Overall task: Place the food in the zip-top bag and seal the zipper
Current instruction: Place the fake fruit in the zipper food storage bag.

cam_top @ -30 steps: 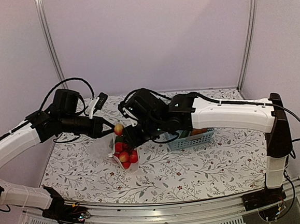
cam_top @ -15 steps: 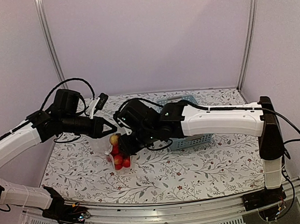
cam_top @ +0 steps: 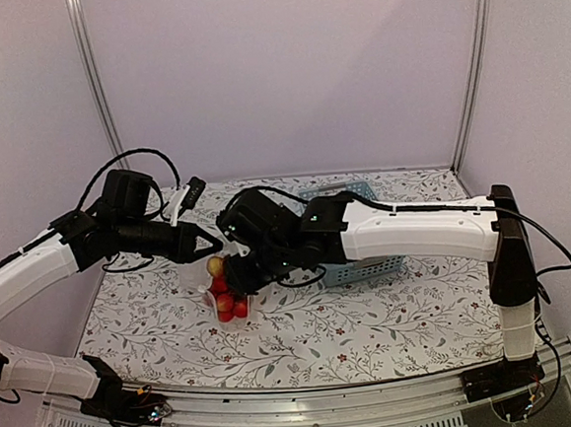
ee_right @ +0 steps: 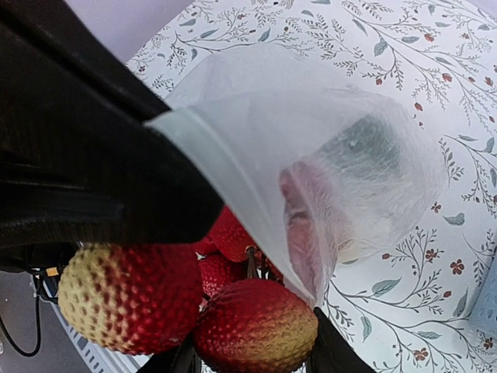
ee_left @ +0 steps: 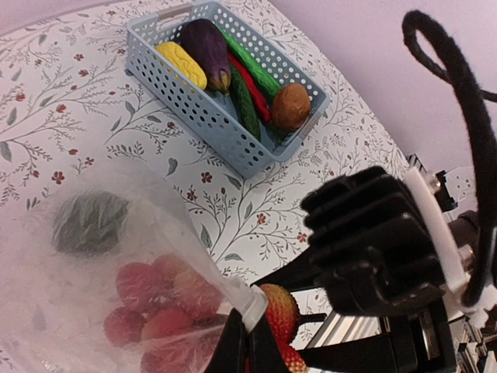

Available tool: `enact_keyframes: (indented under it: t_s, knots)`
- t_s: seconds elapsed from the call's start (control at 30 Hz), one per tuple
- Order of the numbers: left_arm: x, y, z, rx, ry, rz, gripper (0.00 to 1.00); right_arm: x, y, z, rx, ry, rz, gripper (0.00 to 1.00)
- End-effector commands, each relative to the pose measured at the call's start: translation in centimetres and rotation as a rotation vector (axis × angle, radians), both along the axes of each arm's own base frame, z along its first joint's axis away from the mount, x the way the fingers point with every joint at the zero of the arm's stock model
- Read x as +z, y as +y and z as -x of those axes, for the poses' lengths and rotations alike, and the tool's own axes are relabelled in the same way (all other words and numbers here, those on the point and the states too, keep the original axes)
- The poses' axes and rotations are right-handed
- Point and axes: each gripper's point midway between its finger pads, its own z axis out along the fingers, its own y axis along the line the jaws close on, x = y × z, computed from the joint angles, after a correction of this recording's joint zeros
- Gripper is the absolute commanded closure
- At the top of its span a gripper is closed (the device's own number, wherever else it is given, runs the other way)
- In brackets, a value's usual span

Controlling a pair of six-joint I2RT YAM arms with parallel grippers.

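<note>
My left gripper [ee_left: 247, 348] is shut on the zipper [ee_left: 255, 301] edge of the zip-top bag [ee_left: 93, 272] and holds its mouth up. Several red round pieces [ee_left: 155, 287] show through the clear plastic. My right gripper [ee_right: 252, 353] is partly open around a bunch of red round pieces [ee_right: 256, 326] right at the bag's mouth, beside the left fingers [ee_right: 93, 163]. In the top view the bag [cam_top: 225, 305] hangs under both grippers [cam_top: 226, 263]. The basket holds a yellow piece [ee_left: 181, 64], eggplant [ee_left: 206, 43], cucumbers [ee_left: 248, 105], chili [ee_left: 247, 78] and potato [ee_left: 290, 105].
The light-blue slotted basket [cam_top: 367, 270] stands on the flowered table behind the right arm, right of the bag. A dark green blur [ee_right: 365, 148] shows through the bag's plastic. Purple walls and metal posts close in the back and sides.
The right arm has moved slightly left and down, keeping the red bunch at the bag's mouth and still partly hiding the basket. The left gripper has kept its hold on the bag edge.
</note>
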Motion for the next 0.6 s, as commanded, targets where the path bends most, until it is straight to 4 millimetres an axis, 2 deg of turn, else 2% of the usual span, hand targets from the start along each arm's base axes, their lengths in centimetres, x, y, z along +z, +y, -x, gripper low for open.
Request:
enact_keyframes:
  t_s: [0.0,0.13,0.3,0.47,0.57]
  knots:
    - [0.5,-0.2,0.0,-0.013,-0.01,0.032,1.0,-0.2,-0.7,-0.6,-0.05,-0.018,0.028,0.55]
    - [0.9,-0.6,0.5,-0.043,-0.008,0.059,1.0,-0.9,-1.7,-1.1,-0.093,-0.032,0.056,0.43]
    - [1.3,-1.3,1.1,-0.092,0.003,0.099,1.0,-1.1,-2.2,-1.6,-0.132,-0.05,0.065,0.36]
    - [1.8,-1.8,1.8,-0.138,0.009,0.134,1.0,-1.1,-3.4,-3.1,-0.217,-0.107,0.089,0.3]
    - [2.3,-2.0,2.2,-0.162,0.002,0.156,1.0,-2.0,-4.8,-4.3,-0.281,-0.107,0.106,0.25]
